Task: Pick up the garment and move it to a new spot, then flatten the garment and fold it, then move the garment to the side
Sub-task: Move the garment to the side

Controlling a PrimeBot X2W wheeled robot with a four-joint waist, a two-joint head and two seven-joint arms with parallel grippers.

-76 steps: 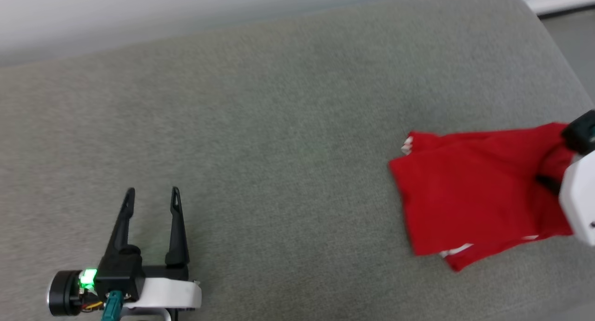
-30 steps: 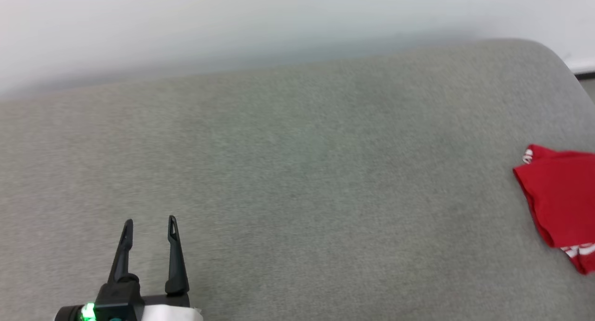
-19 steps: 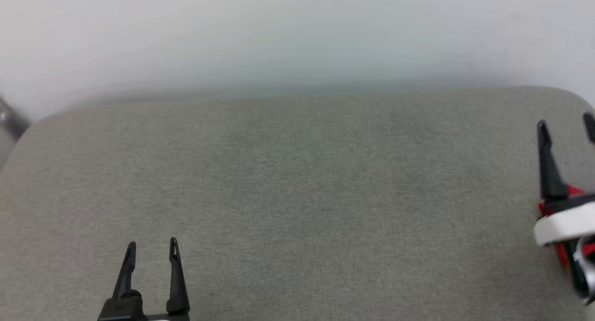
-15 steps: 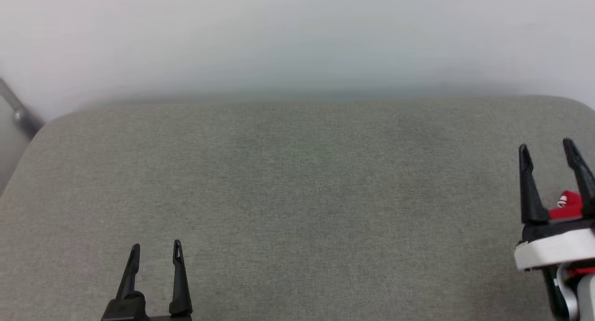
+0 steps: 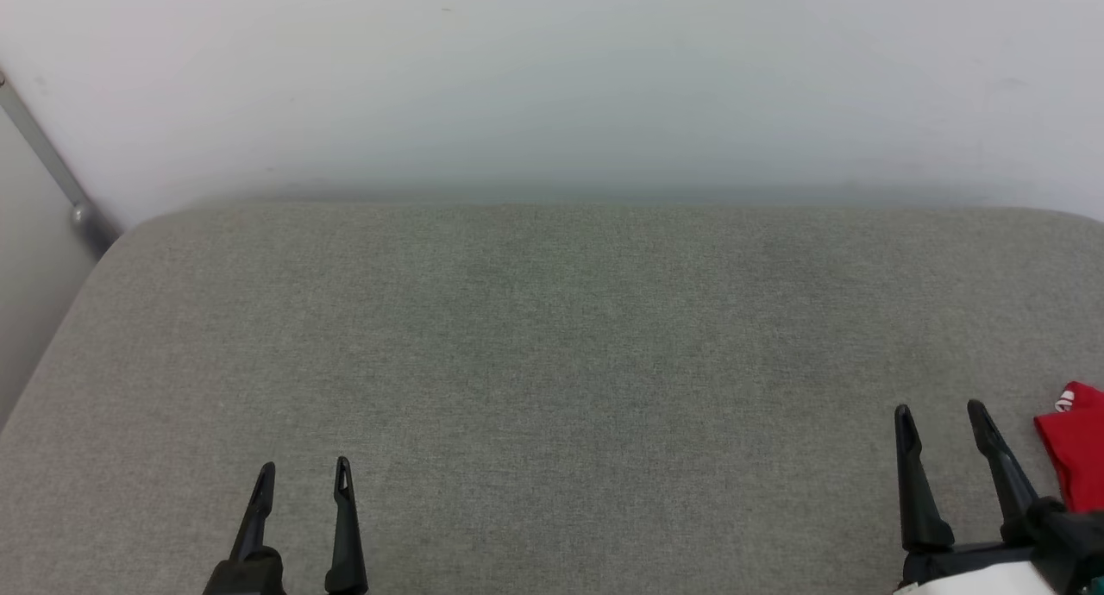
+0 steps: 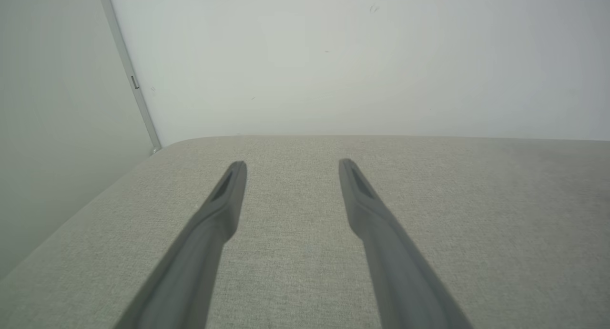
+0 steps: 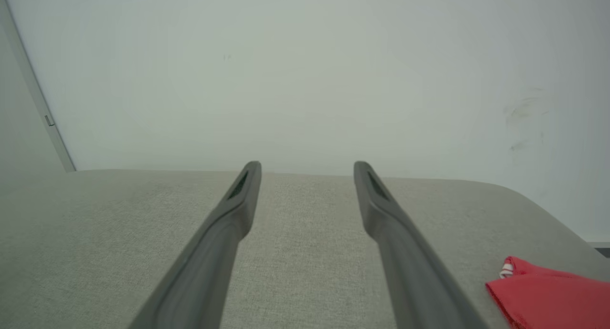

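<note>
As garment lies aside at cushion right edge, your left gripper and right gripper: jaws apart, empty, held raised, clear of cloth; task likely done.

Grey fabric cushion spans lower part of head view, woven texture, rounded corner at 9 o'clock. Plain white wall behind at 12 o'clock, soft shadow along join. Thin metal strip slants down wall at 10 o'clock, ends just beside cushion corner. Greyer panel beyond strip, 9 o'clock in left wrist view. Faint scuff marks on wall, 2 o'clock in right wrist view. Dark band at wall foot, 4 o'clock. Light even, diffuse.
</note>
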